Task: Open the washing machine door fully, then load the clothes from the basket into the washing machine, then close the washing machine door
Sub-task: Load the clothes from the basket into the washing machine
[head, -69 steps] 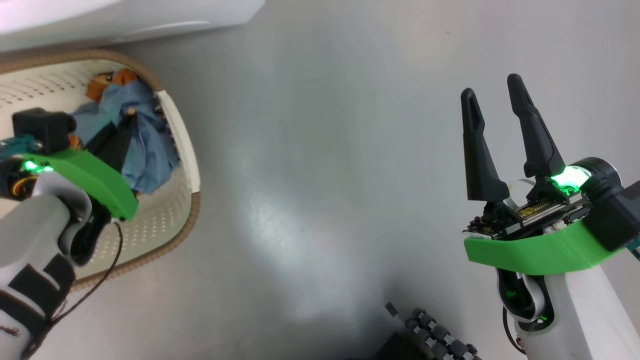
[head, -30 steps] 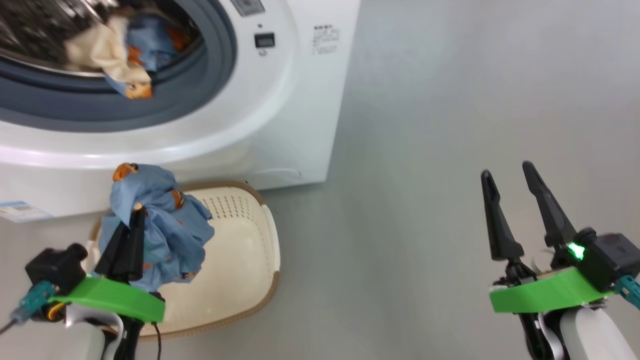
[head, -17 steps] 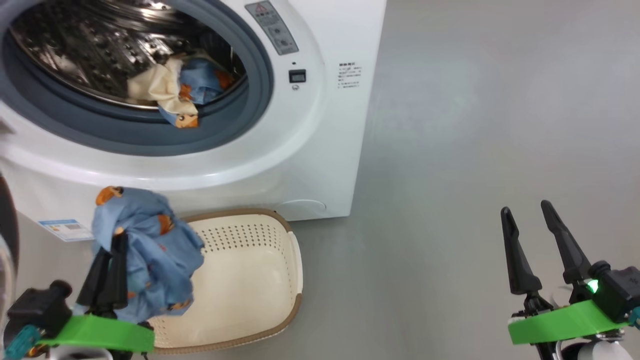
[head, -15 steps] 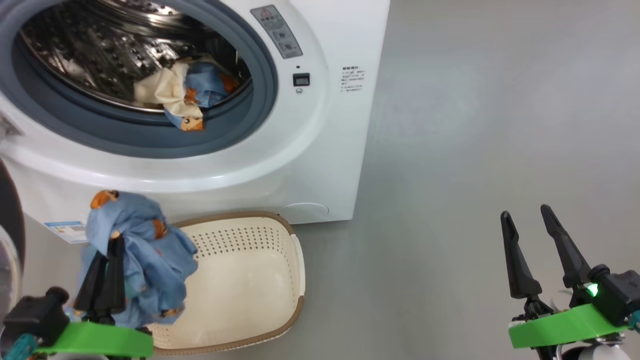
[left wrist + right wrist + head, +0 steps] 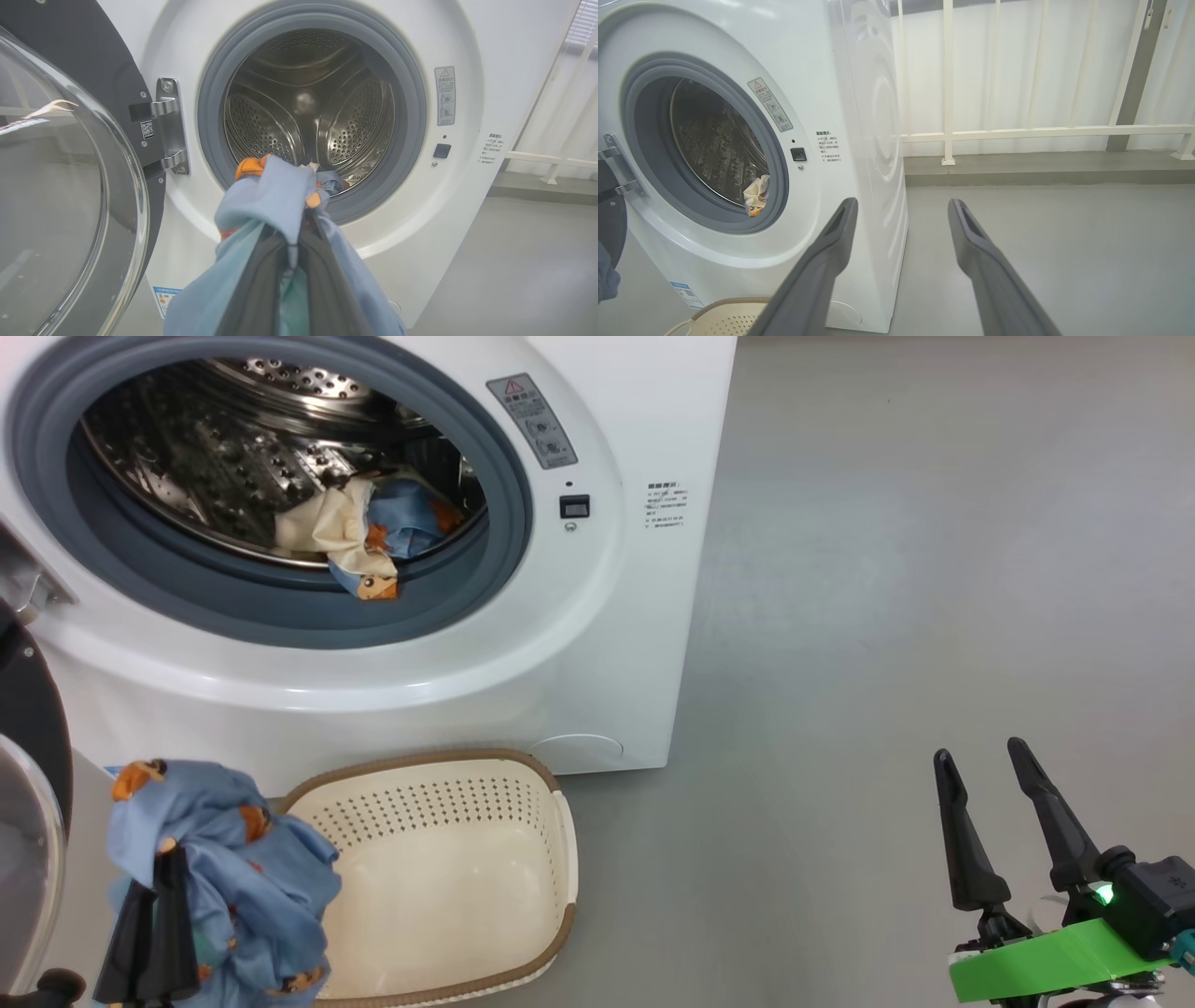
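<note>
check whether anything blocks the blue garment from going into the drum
Nothing visible does. The door stands swung aside, and the drum mouth lies open ahead of the blue garment in the left gripper. The clothes already inside lie low at its lip.

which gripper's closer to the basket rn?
Left. The left gripper, shut on a blue garment, sits at the basket's left end. The right gripper, open and empty, is well off to the basket's right, over the floor.
</note>
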{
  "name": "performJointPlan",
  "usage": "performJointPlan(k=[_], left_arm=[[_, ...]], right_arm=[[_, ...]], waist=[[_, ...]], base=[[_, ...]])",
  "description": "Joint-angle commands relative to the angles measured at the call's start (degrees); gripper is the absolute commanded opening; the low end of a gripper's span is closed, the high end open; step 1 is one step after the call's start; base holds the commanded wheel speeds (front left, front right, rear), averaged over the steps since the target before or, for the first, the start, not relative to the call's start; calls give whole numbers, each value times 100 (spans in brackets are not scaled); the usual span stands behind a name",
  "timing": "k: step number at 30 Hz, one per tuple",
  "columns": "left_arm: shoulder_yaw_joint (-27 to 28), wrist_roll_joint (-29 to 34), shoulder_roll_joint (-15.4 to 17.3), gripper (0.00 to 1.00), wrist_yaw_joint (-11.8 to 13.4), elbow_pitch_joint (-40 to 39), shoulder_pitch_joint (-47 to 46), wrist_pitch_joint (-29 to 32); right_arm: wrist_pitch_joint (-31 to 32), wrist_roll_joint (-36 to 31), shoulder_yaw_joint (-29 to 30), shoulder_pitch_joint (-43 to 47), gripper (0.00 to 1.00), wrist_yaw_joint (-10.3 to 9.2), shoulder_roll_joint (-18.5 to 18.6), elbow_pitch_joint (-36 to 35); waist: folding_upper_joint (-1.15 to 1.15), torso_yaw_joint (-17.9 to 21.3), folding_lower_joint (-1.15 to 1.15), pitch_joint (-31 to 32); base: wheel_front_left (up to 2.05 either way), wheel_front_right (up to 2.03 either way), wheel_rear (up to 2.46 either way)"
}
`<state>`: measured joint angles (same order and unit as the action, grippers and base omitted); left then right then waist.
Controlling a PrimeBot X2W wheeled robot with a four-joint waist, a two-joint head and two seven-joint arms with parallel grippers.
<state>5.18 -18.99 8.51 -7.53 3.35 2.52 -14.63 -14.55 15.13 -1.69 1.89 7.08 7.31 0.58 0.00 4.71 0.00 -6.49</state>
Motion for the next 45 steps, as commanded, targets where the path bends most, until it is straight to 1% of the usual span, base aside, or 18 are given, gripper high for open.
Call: performJointPlan(k=[1,14,20,25,29,36,39,45], left_arm=[[258,54,49,0,4,-227,-41,-37],[373,88,77,0,4,-302,-106,-37],[338,74,114,0,4,-242,-403,-37],[341,72,202,0,4,-100,-861,-37],[280,59,380,0,4,43,-1379,-37],[199,-96,837,0,4,417,-2558,-37],[115,-140,1059,0,4,654,-3058,-37],[-37,-339,1378,0,4,1313,-4016,-37]], right_arm=[[-45,91,-127,-1,100,41,67,-146],[-45,85,-160,-65,100,41,-14,-157],[-45,74,-161,-177,100,41,-100,-183],[-45,59,-160,-314,100,41,-197,-211],[-45,32,-182,-507,100,41,-286,-247],[-45,-3,-258,-867,100,41,-390,-266],[-45,-4,-305,-994,100,41,-415,-258],[-45,8,-391,-1167,100,41,-437,-265]], waist=[[0,10,0,-4],[0,134,0,-161],[0,182,0,-392],[0,215,0,-733],[0,266,0,-1088],[0,366,0,-1647],[0,437,0,-1809],[0,606,0,-2047]], base=[[0,0,0],[0,0,0],[0,0,0],[0,0,0],[0,0,0],[0,0,0],[0,0,0],[0,0,0]])
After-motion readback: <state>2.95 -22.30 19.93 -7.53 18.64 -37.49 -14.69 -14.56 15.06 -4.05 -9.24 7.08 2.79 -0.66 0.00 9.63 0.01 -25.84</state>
